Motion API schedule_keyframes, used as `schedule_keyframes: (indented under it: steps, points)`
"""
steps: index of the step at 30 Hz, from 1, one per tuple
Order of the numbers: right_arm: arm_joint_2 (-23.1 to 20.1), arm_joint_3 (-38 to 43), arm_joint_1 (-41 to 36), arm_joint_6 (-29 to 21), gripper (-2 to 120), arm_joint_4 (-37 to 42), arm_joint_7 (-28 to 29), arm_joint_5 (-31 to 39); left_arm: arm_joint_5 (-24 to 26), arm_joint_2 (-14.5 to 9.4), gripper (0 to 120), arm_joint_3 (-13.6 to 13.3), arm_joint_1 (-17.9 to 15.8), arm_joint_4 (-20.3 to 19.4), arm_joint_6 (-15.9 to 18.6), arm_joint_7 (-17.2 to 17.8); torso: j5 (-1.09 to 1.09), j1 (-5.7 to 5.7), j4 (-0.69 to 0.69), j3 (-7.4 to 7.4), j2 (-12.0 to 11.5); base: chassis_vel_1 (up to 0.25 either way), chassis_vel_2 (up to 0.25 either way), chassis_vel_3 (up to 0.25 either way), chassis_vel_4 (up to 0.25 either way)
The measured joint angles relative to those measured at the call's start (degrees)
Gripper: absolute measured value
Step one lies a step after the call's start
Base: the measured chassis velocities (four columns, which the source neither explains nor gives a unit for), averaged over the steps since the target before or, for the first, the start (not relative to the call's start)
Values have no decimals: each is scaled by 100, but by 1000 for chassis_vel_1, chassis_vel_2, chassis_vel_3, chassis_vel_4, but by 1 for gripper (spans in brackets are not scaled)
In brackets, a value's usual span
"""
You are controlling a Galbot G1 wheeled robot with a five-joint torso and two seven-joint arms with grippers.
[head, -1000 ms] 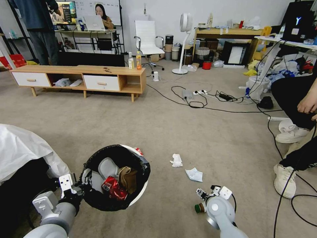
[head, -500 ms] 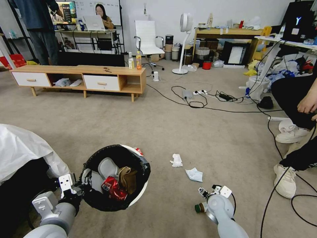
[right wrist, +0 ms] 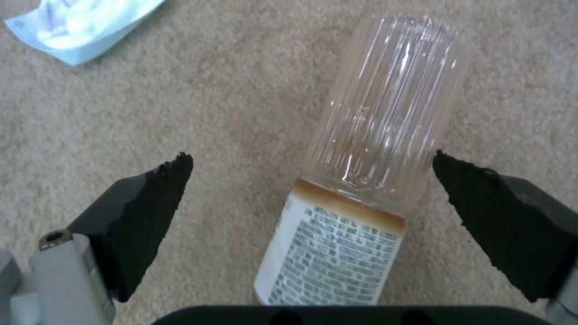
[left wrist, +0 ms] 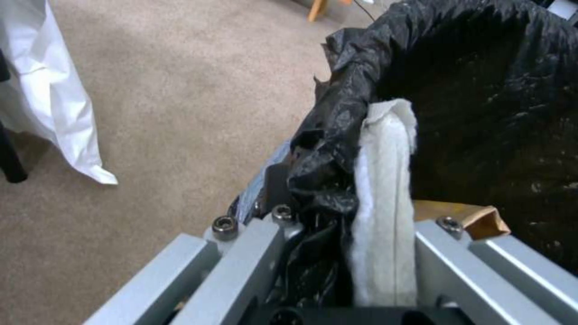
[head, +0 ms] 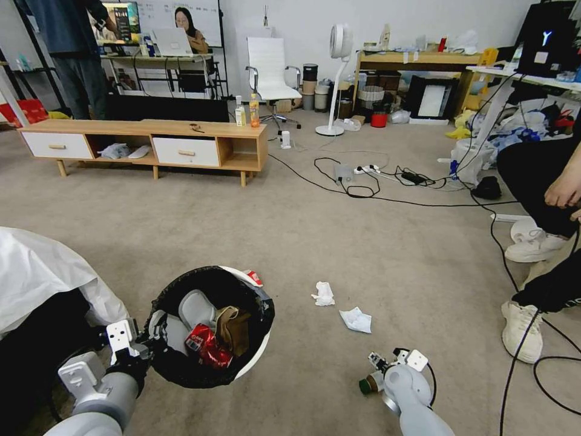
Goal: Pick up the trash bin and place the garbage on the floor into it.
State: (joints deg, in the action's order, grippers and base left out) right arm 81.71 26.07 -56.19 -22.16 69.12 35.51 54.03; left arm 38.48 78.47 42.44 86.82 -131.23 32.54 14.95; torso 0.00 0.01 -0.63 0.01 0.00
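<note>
A: Item 1, surface: the floor (head: 375, 242), beige short-pile carpet across the room. Black cables (head: 363, 188) trail over it toward the far wall.

B: Item 2, furniture: a low wooden counter (head: 145, 142) with 2 white drawers stands at the back left, 2 upright drink bottles (head: 248, 112) at its right end. A white office chair (head: 269, 79) and a standing fan (head: 336, 79) sit beyond.

A: Item 3: the trash bin (head: 254, 354), white, black bag over the rim, near the robot on the left. Inside lie a crushed red can (head: 203, 345) and a brown paper bag (head: 233, 327). The left gripper (head: 145, 345) is clamped on the rim; the left wrist view shows the bag liner (left wrist: 337, 149) and a white wad pinched between its metal fingers (left wrist: 241, 271).

B: Item 4, loose litter: 1 white tissue wad and 1 flat, pale-blue-backed sheet on the carpet right of the bin.

A: Item 5: a small clear bottle (right wrist: 385, 126), green cap (head: 365, 386) seen from the head view, lying on the carpet. The right gripper (right wrist: 313, 189) hangs over it, black fingers (right wrist: 144, 212) spread wide, 1 on each side, not touching.

B: Writing: the bottle's white label (right wrist: 334, 257) carries dense print, too small to read.
</note>
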Motion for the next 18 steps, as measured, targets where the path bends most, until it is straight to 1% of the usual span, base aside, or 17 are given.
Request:
schedule_keyframes:
  steps: [5,11,18]
  points:
    - [35,42,64,22,100,-197,-104,-58,-3,3,6,-9,0,1,0,-2,0,0,0,0,0,0,0,0,0]
    - [93,128,160,102,100,-658,-344,-274,-4,2,6,5,24,1,-13,-7,0,0,0,0,0,0,0,0,0]
    - [116,179,212,167,99,-864,-534,-505,-14,8,6,3,29,3,-17,-10,-3,0,2,-1,1,0,0,0,0]
